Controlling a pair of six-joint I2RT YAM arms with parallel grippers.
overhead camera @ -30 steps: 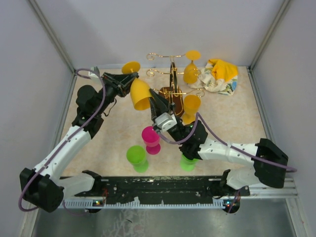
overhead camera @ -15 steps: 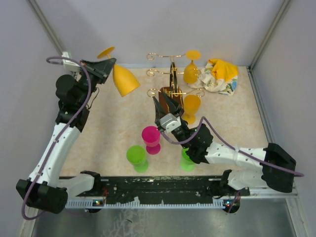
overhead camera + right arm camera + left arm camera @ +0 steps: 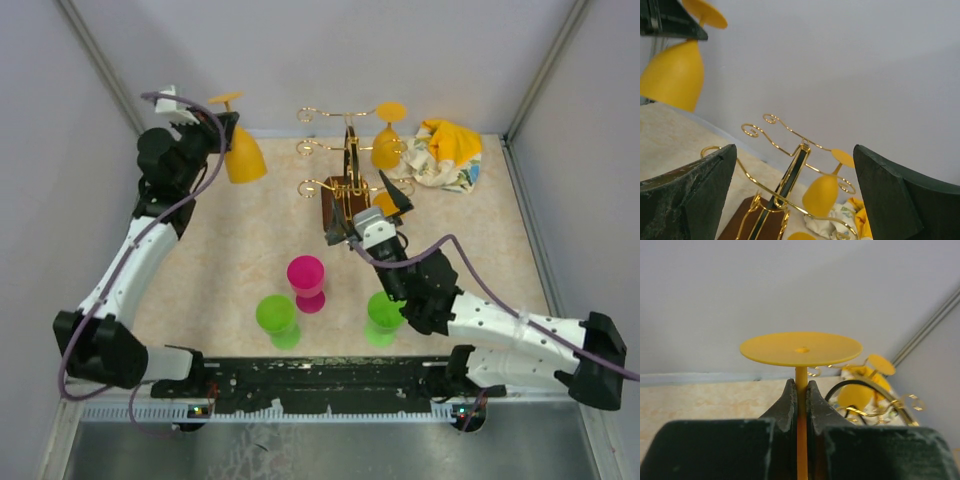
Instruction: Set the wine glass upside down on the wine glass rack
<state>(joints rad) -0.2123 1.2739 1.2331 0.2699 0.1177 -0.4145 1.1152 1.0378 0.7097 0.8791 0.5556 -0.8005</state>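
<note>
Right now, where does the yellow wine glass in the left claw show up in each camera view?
Top external: the yellow wine glass is at upper left, upside down, stem in the left claw.
Left wrist: glass at centre, foot disc above the claw.
Right wrist: glass in the top left corner.
Shared landmark: the gold wine glass rack, seen at right on the left wrist, low centre on the right wrist.

The beige, mottled surface point(image 3: 230, 250) carries the wine glass rack point(image 3: 349, 160) by its dark wooden base, toward the far middle. A crumpled yellow-and-white cloth point(image 3: 445, 150) lies in the far right corner. Nearer the front stand a pink glass point(image 3: 306, 282), a left green glass point(image 3: 276, 320) and a right green glass point(image 3: 384, 315), all apart.
</note>
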